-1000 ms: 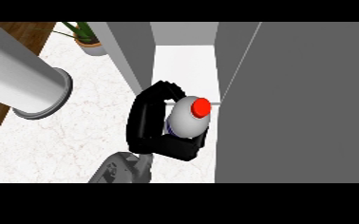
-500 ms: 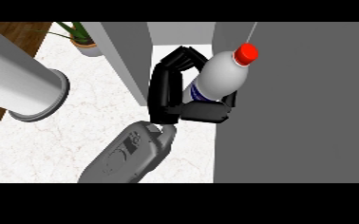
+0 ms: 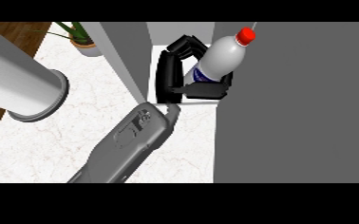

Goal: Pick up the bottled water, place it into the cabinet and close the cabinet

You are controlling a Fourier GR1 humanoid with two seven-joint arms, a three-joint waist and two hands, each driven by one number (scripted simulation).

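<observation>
Holding: left hand [image 3: 184,78], fingers curled round the bottled water [image 3: 219,59]
Bottle: white body, red cap, dark label band low down, tilted with cap toward upper right
Arm: grey forearm rises from the lower edge
Place: bottle sits inside the cabinet [image 3: 129,57] opening, beside the grey door [image 3: 288,109]

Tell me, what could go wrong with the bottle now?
1. The bottle leans to the right, its red cap close against the grey door. Pushed further, it might bump the door.
2. The hand curls round only the bottle's lower part, so if let go while tilted like this, it could tip over inside the cabinet.
3. The door cannot close while the forearm reaches into the opening.
</observation>
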